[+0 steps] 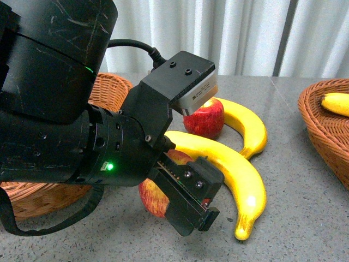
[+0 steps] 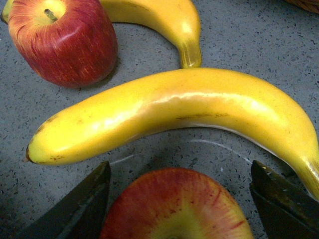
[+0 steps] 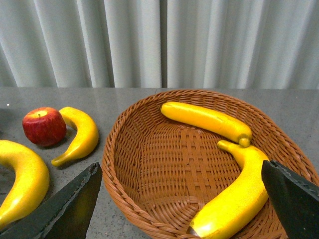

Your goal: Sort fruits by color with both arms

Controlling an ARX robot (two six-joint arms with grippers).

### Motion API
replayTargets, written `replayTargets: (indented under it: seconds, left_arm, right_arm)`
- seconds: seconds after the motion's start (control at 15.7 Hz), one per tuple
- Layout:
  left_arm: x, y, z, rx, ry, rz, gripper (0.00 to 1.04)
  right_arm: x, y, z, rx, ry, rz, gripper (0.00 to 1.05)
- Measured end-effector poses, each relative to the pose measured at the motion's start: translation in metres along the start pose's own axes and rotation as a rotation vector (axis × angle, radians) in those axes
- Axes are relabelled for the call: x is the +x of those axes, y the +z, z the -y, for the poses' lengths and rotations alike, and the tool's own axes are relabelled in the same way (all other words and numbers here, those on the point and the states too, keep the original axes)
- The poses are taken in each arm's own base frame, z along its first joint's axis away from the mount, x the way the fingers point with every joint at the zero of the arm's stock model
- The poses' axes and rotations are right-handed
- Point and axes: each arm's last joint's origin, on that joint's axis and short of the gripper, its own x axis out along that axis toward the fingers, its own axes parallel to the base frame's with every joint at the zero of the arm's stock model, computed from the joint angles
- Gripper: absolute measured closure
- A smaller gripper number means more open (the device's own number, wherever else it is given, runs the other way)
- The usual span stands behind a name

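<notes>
Left gripper (image 2: 180,165): jaws spread wide, one finger (image 2: 79,209) on each side of the near apple (image 2: 174,209). We cannot tell whether the pads touch its skin. The apple rests on the counter (image 1: 305,218), about midway between the left and right edges and closer to the near edge than the far one.

The near banana (image 2: 174,109) lies just beyond that apple on the far-edge side, arching over it. The left wrist view shows a strip of counter between the two.

Further toward the far edge stands the far apple (image 1: 206,121), upright, stem up. The far banana (image 1: 246,126) curls just beside it on the right-edge side.

Right gripper (image 3: 180,166): jaws fully apart, gripping nothing, poised above the right basket (image 1: 327,136), which sits at the counter's right edge. We note two fruits inside: a straighter banana (image 3: 207,119) along the far wall and a curved banana (image 3: 234,199) beside it, their tips close together.

The left basket (image 1: 112,90) sits at the left edge, largely hidden behind the left arm (image 1: 54,109). We cannot see its contents.
</notes>
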Motion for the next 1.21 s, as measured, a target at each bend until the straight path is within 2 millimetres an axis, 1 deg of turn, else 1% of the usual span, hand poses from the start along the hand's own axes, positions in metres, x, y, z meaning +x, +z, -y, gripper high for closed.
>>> replayTargets:
  seconds: [0.13,0.19,0.25,0.32,0.38,0.45,0.51,0.57,0.64,0.7,0.76,0.83,0.96,1.02,1.21]
  left_arm:
    - [0.0,-0.001,0.0,0.0,-0.004,-0.006,0.32]
    - [-0.001,0.0,0.001,0.0,-0.006,-0.01,0.38]
    - [-0.002,0.0,0.003,0.003,-0.017,-0.014,0.42]
    - [-0.003,0.002,0.006,0.009,-0.023,-0.015,0.43]
    - [-0.018,0.015,0.004,0.017,-0.001,0.047,0.43]
    - [-0.059,0.043,-0.032,-0.123,0.25,0.165,0.43]
    - [-0.082,0.027,-0.071,-0.366,0.493,0.127,0.44]
    - [-0.087,0.016,-0.085,-0.457,0.565,0.118,0.44]
    - [-0.087,-0.003,-0.096,-0.548,0.598,0.087,0.44]
    - [-0.073,-0.024,-0.098,-0.597,0.59,0.017,0.44]
    - [-0.073,-0.03,-0.1,-0.608,0.61,-0.01,0.36]
    - [-0.082,-0.018,-0.091,-0.584,0.586,0.025,0.09]
    - [-0.086,-0.012,-0.086,-0.567,0.578,0.043,0.05]
    - [-0.087,-0.01,-0.085,-0.562,0.576,0.048,0.05]
    - [-0.096,0.005,-0.075,-0.533,0.555,0.094,0.08]
  right_arm:
    - [0.0,0.0,0.0,0.0,0.0,0.0,0.07]
    - [0.0,0.0,0.0,0.0,0.0,0.0,0.07]
    - [0.0,0.0,0.0,0.0,0.0,0.0,0.07]
    - [0.0,0.0,0.0,0.0,0.0,0.0,0.07]
    - [0.0,0.0,0.0,0.0,0.0,0.0,0.07]
    - [0.0,0.0,0.0,0.0,0.0,0.0,0.07]
    - [0.0,0.0,0.0,0.0,0.0,0.0,0.07]
    - [0.0,0.0,0.0,0.0,0.0,0.0,0.07]
    - [0.0,0.0,0.0,0.0,0.0,0.0,0.07]
    - [0.0,0.0,0.0,0.0,0.0,0.0,0.07]
    - [0.0,0.0,0.0,0.0,0.0,0.0,0.07]
    - [0.0,0.0,0.0,0.0,0.0,0.0,0.07]
    - [0.0,0.0,0.0,0.0,0.0,0.0,0.07]
    - [0.0,0.0,0.0,0.0,0.0,0.0,0.07]
    - [0.0,0.0,0.0,0.0,0.0,0.0,0.07]
